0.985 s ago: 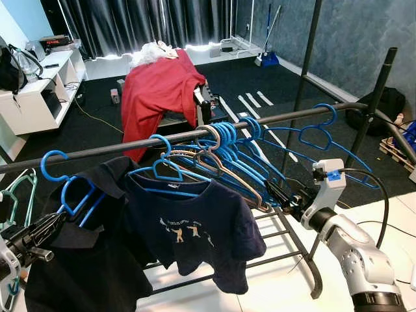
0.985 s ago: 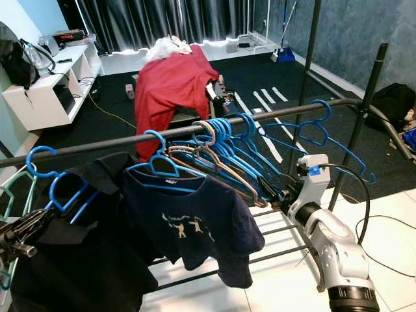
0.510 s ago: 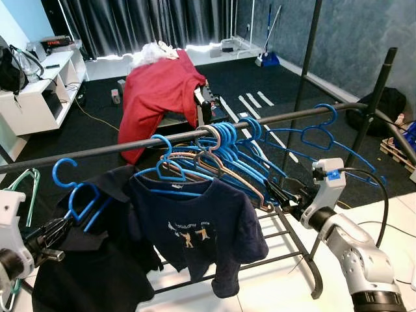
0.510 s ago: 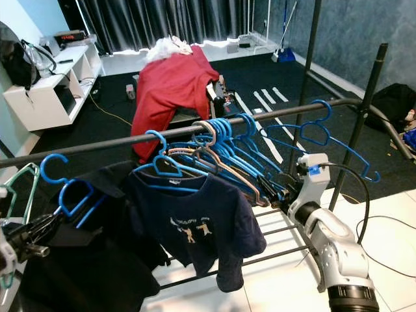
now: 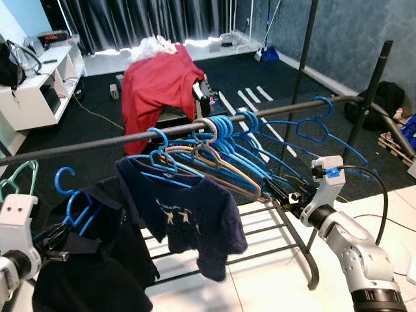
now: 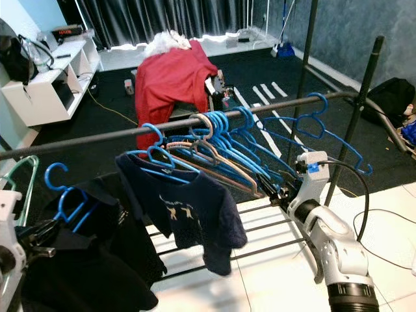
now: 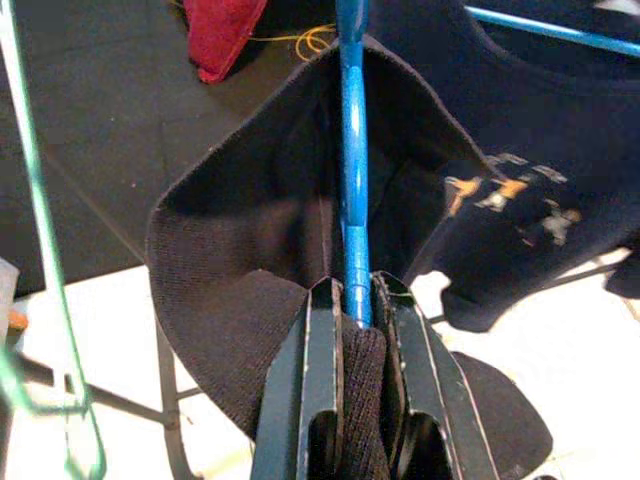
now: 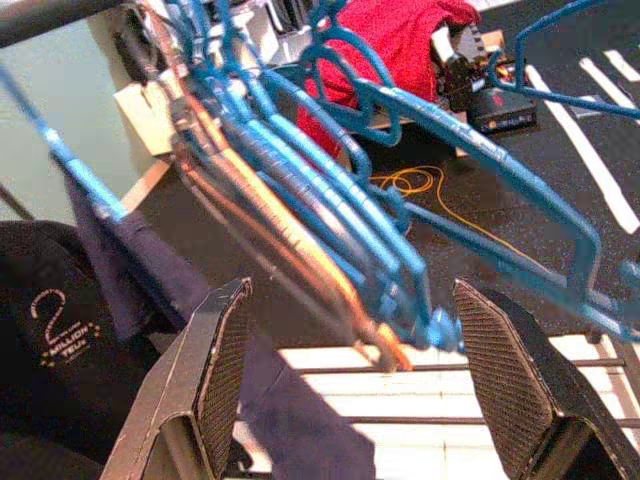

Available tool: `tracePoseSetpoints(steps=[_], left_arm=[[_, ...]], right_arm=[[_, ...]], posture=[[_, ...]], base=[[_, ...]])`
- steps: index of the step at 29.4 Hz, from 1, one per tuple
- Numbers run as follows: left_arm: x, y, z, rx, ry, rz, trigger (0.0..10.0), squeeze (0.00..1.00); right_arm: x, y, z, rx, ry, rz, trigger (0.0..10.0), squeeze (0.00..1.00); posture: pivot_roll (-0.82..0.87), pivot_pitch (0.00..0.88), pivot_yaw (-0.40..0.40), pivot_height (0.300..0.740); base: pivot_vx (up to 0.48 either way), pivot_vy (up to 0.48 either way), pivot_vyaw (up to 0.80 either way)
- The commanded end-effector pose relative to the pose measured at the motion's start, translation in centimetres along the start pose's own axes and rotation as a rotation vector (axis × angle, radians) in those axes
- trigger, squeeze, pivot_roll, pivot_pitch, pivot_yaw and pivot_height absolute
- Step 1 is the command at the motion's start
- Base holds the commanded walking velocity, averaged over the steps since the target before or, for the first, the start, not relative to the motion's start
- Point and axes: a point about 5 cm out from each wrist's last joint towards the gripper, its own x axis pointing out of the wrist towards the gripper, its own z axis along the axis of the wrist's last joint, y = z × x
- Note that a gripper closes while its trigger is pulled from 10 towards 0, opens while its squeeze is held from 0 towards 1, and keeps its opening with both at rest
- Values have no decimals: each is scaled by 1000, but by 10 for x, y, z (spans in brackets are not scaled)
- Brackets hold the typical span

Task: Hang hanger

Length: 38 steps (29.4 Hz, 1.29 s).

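Left gripper (image 7: 358, 300) clamps a blue hanger (image 5: 73, 203) (black garment (image 5: 97, 273) on it) left, below the rail (image 5: 84, 147); right gripper (image 8: 345, 330) spread near bunched empty hangers (image 5: 234, 156)

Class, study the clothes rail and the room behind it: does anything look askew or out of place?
Yes. The blue hanger carrying the black garment is off the rail, its hook free below the bar, clamped in the left gripper. Behind, a red cloth lies draped over something on the floor.
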Motion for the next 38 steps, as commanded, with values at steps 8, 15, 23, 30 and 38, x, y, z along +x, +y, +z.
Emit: tracePoseSetpoints(steps=[8, 15, 23, 30, 38], left_arm=[[2, -2, 30, 40, -102, -18, 10000, 0], [7, -5, 26, 38, -96, -15, 10000, 0], [30, -62, 30, -11, -146, -183, 10000, 0], [47, -94, 34, -27, -160, -287, 10000, 0], [61, -114, 36, -113, -214, -332, 10000, 0]], right_arm=[[1, 0, -3, 5, 22, 6, 10000, 0], [1, 1, -3, 0, 20, 10, 10000, 0], [0, 7, -1, -45, -2, 66, 10000, 0], [-1, 8, -1, -50, 0, 72, 10000, 0], [-2, 9, -2, -51, -2, 75, 10000, 0]], posture=[[-94, 0, 58, 735], [-90, 0, 58, 735], [-91, 0, 55, 735], [-95, 0, 55, 735], [-101, 0, 61, 735]], base=[[-403, 0, 0], [-403, 0, 0], [-383, 0, 600], [-376, 0, 800], [-375, 0, 800]])
